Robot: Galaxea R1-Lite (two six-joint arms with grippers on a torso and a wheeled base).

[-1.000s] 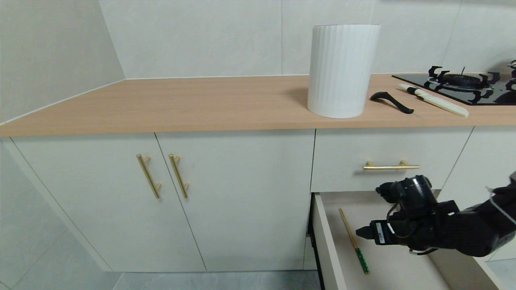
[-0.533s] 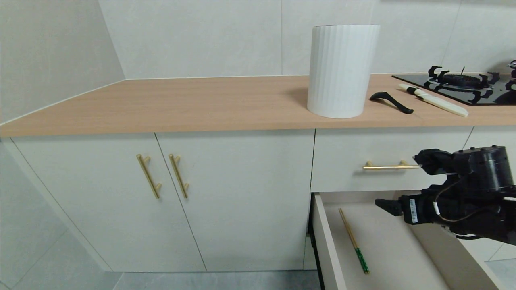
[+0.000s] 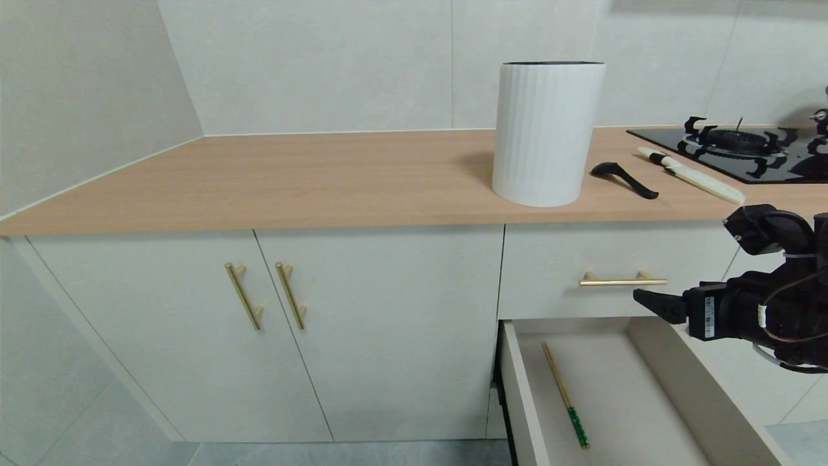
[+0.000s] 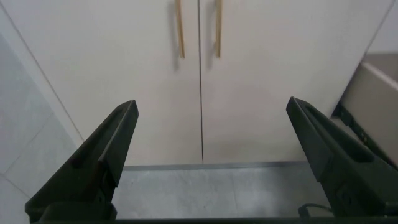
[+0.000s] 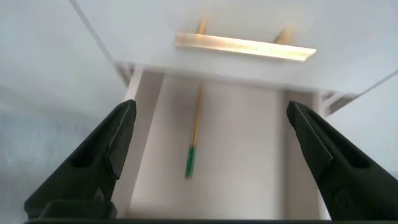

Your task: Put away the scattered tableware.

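— Right gripper (image 3: pixel 683 260): we record its jaws spread wide, with nothing between them and nothing touched. It hangs in front of the closed white upper drawer with the brass bar handle (image 3: pixel 623 281), near the right wall of the open white lower drawer (image 3: pixel 519 382) and below the edge of the wood-grain countertop (image 3: pixel 291 175).

— And the left gripper (image 4: pixel 211 104)?

— Likewise spread wide and empty. It sits low down, facing the white double cabinet doors with brass handles (image 4: pixel 267 93).

— Where does the tableware stand?

— We find the light wooden chopsticks with green ends (image 3: pixel 565 395) lying flat on the floor of the lower drawer, close to its left wall, green ends toward the near side. We judge them stowed. The black curved spoon (image 3: pixel 624 179) and the cream-bladed knife with a black band (image 3: pixel 689 175) lie on the countertop, right of the tall white ribbed cylindrical container (image 3: pixel 548 133). The knife lies just beside the black gas hob (image 3: pixel 737 145). Spoon and knife are near each other but apart.

— Why is the drawer out?

— In our judgement it stands pulled out to receive those two pieces. The empty right gripper sits between drawer and counter height, which suits going up for either one. We rate the task partly done, with two items outstanding.
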